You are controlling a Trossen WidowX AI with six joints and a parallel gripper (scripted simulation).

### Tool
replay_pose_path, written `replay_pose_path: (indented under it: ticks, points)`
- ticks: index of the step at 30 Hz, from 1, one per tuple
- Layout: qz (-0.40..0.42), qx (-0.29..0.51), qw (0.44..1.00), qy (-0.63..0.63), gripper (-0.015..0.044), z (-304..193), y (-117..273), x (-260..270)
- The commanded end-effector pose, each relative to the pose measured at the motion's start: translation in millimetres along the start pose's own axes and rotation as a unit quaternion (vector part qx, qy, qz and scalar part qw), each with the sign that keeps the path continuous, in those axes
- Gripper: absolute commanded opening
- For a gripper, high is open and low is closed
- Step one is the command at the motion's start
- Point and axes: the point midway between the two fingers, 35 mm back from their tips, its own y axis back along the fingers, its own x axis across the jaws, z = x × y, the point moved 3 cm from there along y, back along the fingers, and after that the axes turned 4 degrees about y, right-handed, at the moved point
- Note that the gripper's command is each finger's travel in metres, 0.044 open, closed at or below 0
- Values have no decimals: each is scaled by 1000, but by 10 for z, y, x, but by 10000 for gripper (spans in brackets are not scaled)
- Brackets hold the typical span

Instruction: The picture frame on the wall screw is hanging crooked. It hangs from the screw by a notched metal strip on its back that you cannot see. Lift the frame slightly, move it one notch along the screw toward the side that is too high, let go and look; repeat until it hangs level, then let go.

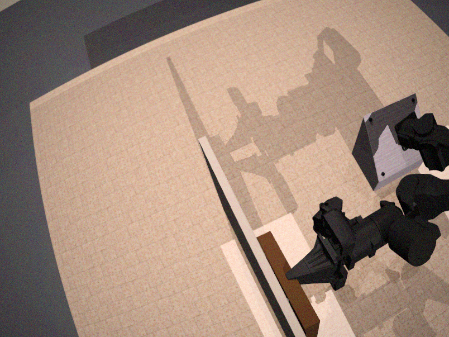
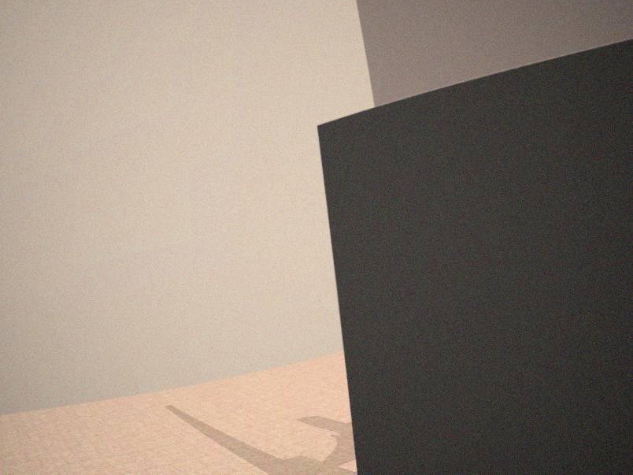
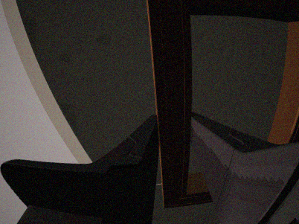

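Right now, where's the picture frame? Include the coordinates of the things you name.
Top view: lower middle, along the upright panel's (image 1: 239, 217) arm side. Wrist view: the top bar of the frame (image 1: 278, 265) (image 3: 172, 77) sits between the end effector's (image 1: 290, 275) (image 3: 174, 115) fingers.
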Motion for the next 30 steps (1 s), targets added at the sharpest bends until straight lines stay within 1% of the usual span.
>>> replay_pose_path:
  ticks: [1, 30]
  points:
    - [-1, 0, 1000, -1, 0, -1, -2, 1]
    - [-1, 0, 1000, 0, 0, 6, -1, 90]
